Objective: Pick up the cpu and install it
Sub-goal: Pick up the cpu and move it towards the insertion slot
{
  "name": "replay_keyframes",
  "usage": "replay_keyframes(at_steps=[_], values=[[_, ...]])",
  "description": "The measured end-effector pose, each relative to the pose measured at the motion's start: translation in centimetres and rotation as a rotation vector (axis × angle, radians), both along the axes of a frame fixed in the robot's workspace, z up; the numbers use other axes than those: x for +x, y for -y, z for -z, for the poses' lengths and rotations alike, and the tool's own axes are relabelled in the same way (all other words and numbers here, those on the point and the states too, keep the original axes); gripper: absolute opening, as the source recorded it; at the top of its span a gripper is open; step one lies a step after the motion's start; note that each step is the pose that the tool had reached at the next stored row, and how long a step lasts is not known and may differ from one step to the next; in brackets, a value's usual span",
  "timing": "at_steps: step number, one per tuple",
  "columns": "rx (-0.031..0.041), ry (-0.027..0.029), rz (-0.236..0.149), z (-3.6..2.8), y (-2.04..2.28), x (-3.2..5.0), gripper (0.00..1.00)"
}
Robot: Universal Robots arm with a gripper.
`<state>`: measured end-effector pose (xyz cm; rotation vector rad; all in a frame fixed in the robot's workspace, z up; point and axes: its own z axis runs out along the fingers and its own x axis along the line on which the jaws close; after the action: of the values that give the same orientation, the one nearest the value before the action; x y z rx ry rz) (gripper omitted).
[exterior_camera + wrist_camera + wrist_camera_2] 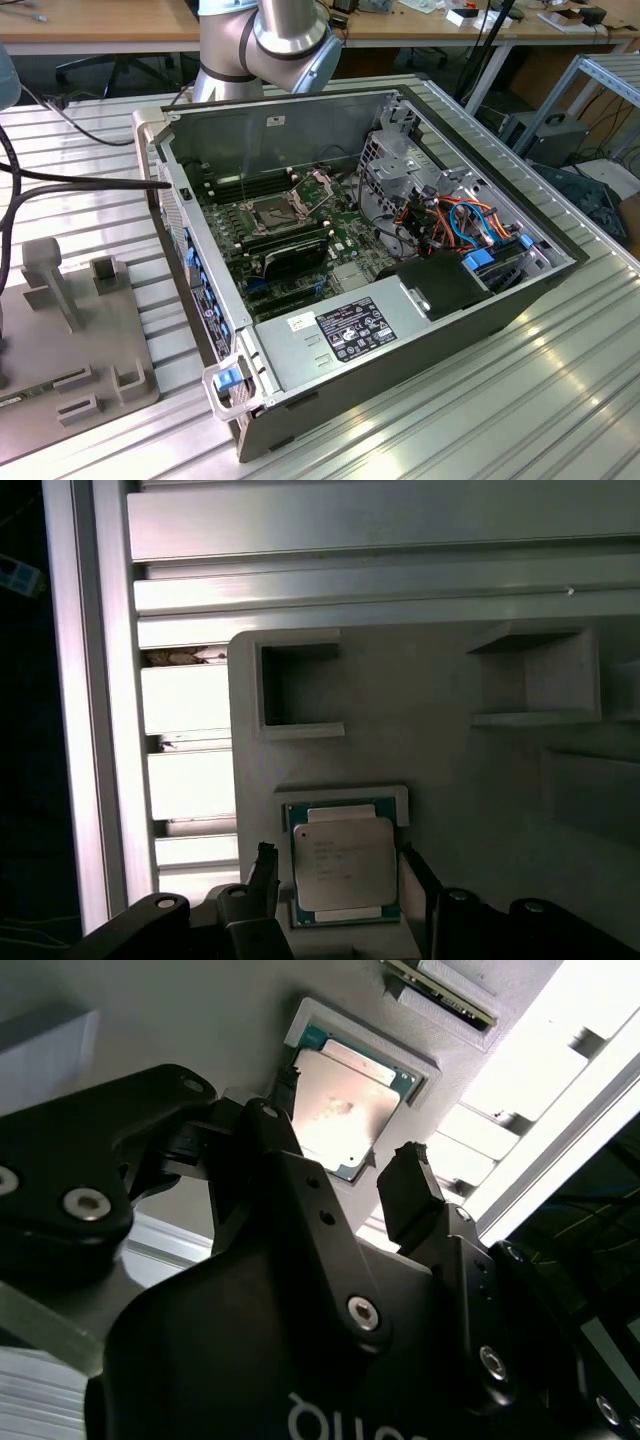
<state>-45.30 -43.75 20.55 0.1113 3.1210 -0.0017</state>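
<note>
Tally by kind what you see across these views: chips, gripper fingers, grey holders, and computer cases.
cpu: 1
gripper fingers: 2
grey holder: 1
open computer case: 1
Total: 5

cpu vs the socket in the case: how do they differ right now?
Place: the cpu lies in a grey holder on the table; the socket sits on the board inside the case.
Look: the cpu top is pale silver; the socket centre looks dark within a metal frame.
The open gripper straddles the cpu, not the socket.
Both are square.
</note>
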Motion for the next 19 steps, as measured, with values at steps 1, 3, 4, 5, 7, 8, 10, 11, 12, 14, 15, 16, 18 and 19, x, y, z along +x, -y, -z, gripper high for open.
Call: replay_keyframes(at_steps=[1,3,4,5,7,8,10,11,12,14,15,16,18,19], values=[[0.0,-0.0002,0.0,0.05,0.0,0.02,0.6],[0.0,-0.0006,0.0,0.11,0.0,0.06,0.6],[0.0,-0.0008,0.0,0.14,0.0,0.07,0.6],[0.0,-0.0008,0.0,0.14,0.0,0.07,0.6],[0.0,-0.0007,0.0,0.16,0.0,0.09,0.6],[0.0,-0.0007,0.0,0.16,0.0,0.09,0.6],[0.0002,-0.0004,0.0,0.18,0.0,0.13,0.6],[0.0002,-0.0004,0.0,0.18,0.0,0.16,0.6],[0.0001,-0.0007,0.0,0.17,0.0,0.18,0.6],[0.0,-0.0007,0.0,0.25,0.0,0.3,0.6],[0.0,-0.0007,0.0,0.25,0.0,0.3,0.6],[0.0,-0.0007,0.0,0.27,0.0,0.3,0.6],[0.0001,-0.0006,0.0,0.35,0.0,0.3,0.6],[0.0,-0.0007,0.0,0.37,0.0,0.3,0.6]])
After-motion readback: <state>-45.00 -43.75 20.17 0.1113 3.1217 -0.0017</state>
